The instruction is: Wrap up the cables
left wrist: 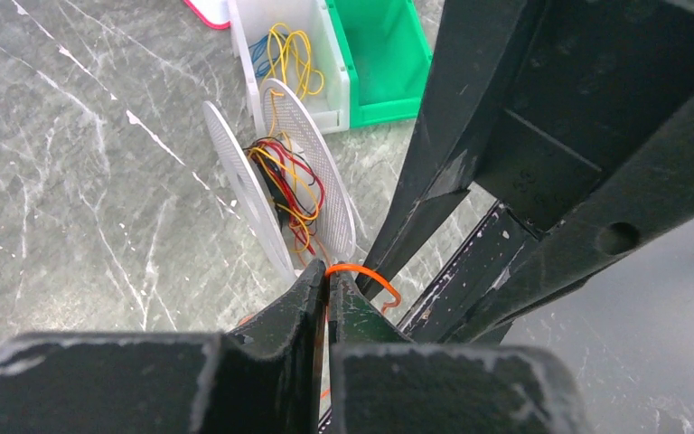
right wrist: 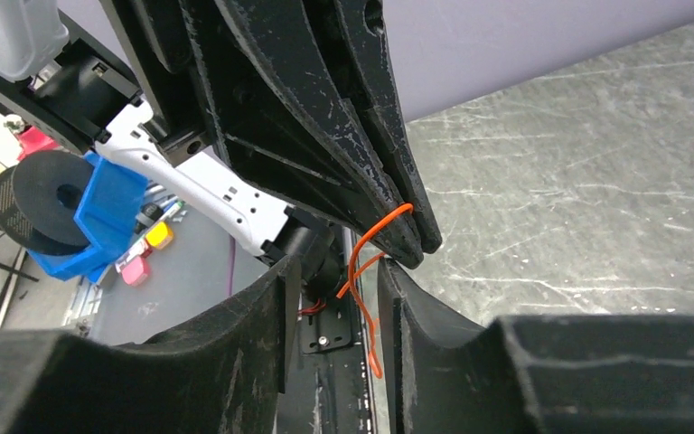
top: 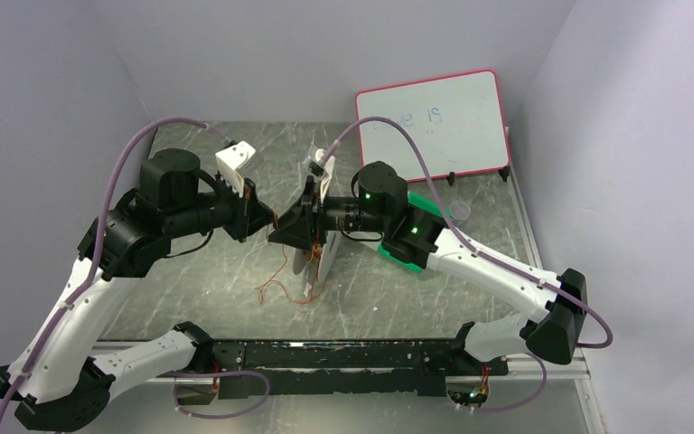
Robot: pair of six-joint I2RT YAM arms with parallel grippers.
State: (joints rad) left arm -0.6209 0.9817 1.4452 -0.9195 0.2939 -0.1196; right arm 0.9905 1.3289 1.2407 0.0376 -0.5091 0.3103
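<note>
The orange-red cable point(left wrist: 361, 273) is a thin wire. My left gripper point(left wrist: 328, 276) is shut on it, and a short loop arcs out of the fingertips. In the right wrist view the same cable point(right wrist: 361, 271) hangs from the left gripper's shut fingers point(right wrist: 398, 226) down between my right gripper's point(right wrist: 336, 267) open fingers, which do not pinch it. From above, the left gripper point(top: 271, 220) and the right gripper point(top: 282, 233) meet tip to tip above the table. The rest of the cable point(top: 280, 287) lies loose below them. The white spool point(left wrist: 280, 181) stands on edge with red and yellow wire on it.
A white bin point(left wrist: 334, 81) with yellow and blue wire loops and a green bin point(left wrist: 379, 54) stand to the right of the spool. A whiteboard point(top: 434, 122) leans at the back right. A small cup point(top: 460, 211) sits near it. The black rail point(top: 343, 354) runs along the near edge.
</note>
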